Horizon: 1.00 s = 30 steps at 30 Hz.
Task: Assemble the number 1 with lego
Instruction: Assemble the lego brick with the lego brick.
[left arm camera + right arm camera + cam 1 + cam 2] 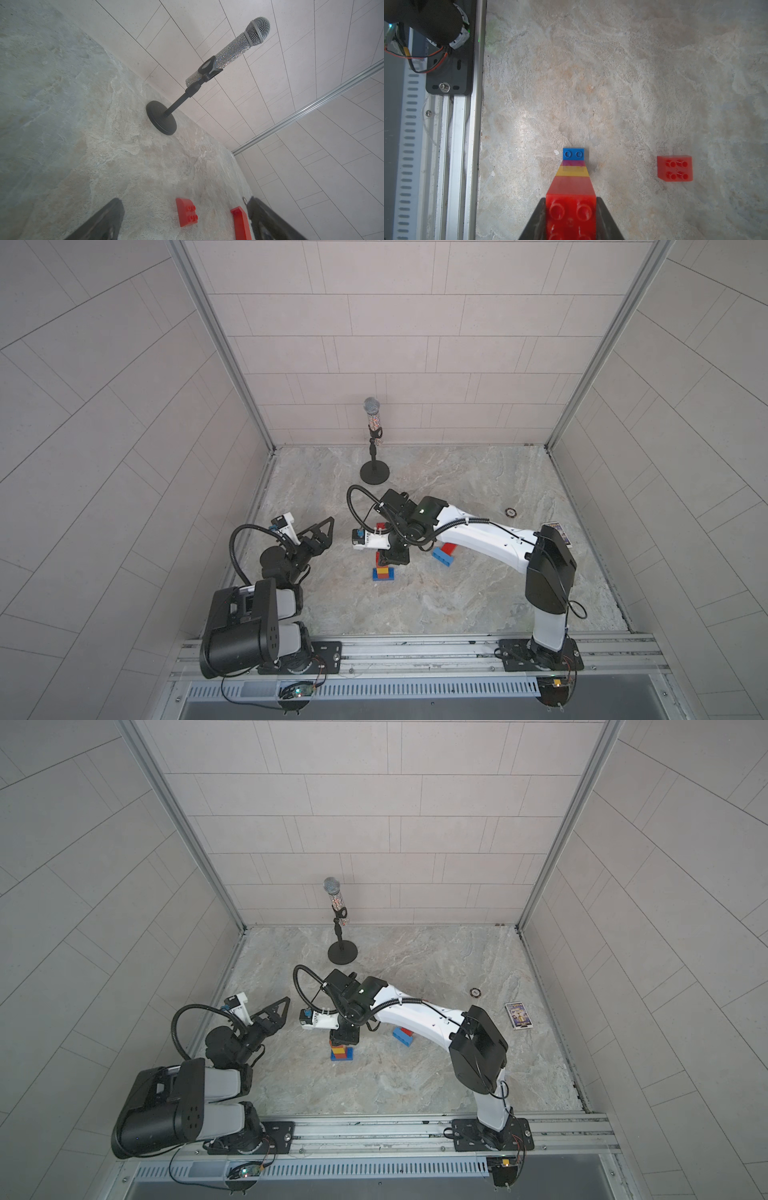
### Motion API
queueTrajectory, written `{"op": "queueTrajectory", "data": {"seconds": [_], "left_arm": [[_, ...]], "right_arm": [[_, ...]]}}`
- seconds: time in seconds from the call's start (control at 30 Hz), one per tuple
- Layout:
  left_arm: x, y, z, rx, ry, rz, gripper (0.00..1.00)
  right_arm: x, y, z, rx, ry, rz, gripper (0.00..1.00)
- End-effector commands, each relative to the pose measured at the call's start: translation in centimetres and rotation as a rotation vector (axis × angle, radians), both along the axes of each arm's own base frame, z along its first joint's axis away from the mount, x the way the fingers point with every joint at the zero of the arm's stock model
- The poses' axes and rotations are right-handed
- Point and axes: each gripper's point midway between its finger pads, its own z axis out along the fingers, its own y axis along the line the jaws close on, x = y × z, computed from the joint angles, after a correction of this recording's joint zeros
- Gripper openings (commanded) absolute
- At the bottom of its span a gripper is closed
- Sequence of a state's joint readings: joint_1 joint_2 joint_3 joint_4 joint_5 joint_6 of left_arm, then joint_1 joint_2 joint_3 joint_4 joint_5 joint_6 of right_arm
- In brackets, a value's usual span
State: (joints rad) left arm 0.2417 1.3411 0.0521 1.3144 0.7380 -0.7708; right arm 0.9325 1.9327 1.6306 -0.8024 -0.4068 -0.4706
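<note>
An upright lego stack [384,572] [341,1052] stands mid-floor on a blue base [573,154], with a yellow layer [573,171] and red bricks above it. My right gripper [571,198] [392,556] points straight down, shut on the stack's top red brick [571,218]. A loose red brick [675,168] lies beside the stack. A light blue brick [442,556] [404,1038] rests against a red one [451,548] under the right arm. My left gripper [185,199] [328,537] hovers open and empty left of the stack, facing a curved red brick [187,212] and a long red one [240,223].
A microphone on a round-based stand [375,472] [162,118] stands near the back wall. A printed card box [518,1015] and a small ring [510,512] lie at the right. Walls enclose three sides, and a metal rail [460,145] runs along the front.
</note>
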Motion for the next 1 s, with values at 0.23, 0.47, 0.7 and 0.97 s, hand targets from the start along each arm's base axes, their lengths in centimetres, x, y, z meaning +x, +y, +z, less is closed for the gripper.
{"op": "queueTrajectory", "data": {"seconds": [0.23,0.47,0.7,0.97], "left_arm": [[0.2,-0.2,1.2,0.007,-0.049,-0.014,1.00],[0.2,-0.2,1.2,0.007,-0.049,-0.014,1.00],[0.2,-0.2,1.2,0.009,-0.051,-0.013,1.00],[0.1,-0.2,1.3,0.009,-0.052,-0.014,1.00]], "right_arm": [[-5.0,-8.9,-10.6,-0.469,0.206,-0.027,0.04],[-4.9,-7.3,-6.3,-0.329,0.172,-0.029,0.29],[-4.3,-6.4,-3.1,-0.249,0.117,-0.043,0.70],[-3.6,-6.3,0.4,-0.176,0.049,-0.071,1.00]]}}
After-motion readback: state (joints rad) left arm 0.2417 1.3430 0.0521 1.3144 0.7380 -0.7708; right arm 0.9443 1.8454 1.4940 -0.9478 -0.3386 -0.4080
